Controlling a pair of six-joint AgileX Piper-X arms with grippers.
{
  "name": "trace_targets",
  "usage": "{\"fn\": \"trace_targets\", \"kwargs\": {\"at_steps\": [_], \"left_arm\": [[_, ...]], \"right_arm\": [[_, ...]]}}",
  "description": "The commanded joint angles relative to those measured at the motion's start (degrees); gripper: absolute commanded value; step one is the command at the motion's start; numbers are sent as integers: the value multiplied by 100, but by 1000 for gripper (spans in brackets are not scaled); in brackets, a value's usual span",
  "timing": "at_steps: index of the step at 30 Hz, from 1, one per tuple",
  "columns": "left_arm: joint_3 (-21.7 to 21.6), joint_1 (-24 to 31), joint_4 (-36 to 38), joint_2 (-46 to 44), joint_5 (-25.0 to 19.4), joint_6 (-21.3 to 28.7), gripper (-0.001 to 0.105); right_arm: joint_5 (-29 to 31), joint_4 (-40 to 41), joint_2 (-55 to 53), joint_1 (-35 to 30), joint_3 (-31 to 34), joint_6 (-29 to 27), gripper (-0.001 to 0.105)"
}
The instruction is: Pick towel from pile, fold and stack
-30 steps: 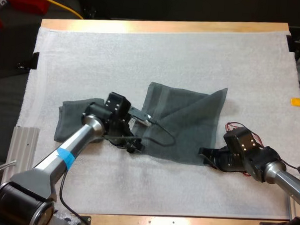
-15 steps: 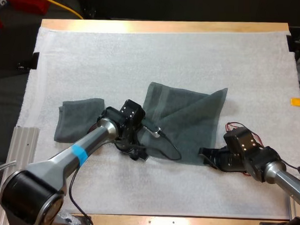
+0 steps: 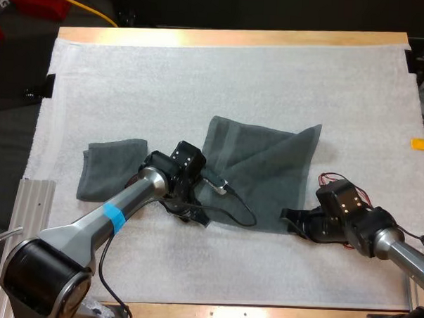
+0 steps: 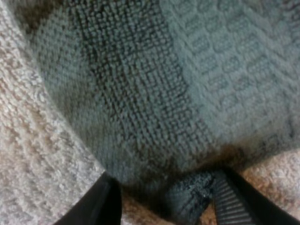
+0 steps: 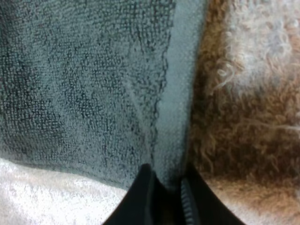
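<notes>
Left gripper [image 3: 197, 216] moved right to towel [image 3: 261, 172] corner, fingers apart around it, right gripper [image 3: 291, 223] pinching towel's near edge

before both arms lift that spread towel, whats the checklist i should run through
1. Right pincer shut on the spread towel: ok, its fingers press the near hem from both sides.
2. Left pincer shut on the towel: not ok, its fingers stand apart with the towel's corner lying between them.
3. Both pincers at the towel's near corners: ok in the high view.
4. Towel lying flat: not ok, a diagonal fold crosses its far right part.
5. Folded towel apart from the spread towel: ok, the white mat shows between them.
</notes>
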Motion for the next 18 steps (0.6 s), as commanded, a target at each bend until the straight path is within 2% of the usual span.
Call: {"fn": "trace_targets", "kwargs": {"at_steps": [1,7,13,18], "left_arm": [[4,-19,3,-17,-69,-16,39],[4,-19,3,-17,-69,-16,11],[4,-19,25,-17,-57,-6,0],[4,-19,150,-89,-146,65,0]], "right_arm": [[-7,-16,-52,-8,-8,-71,1],[-7,-16,-52,-8,-8,-71,1],[-7,-16,-52,-8,-8,-71,1],[-36,-16,-52,-8,-8,-71,1]]}}
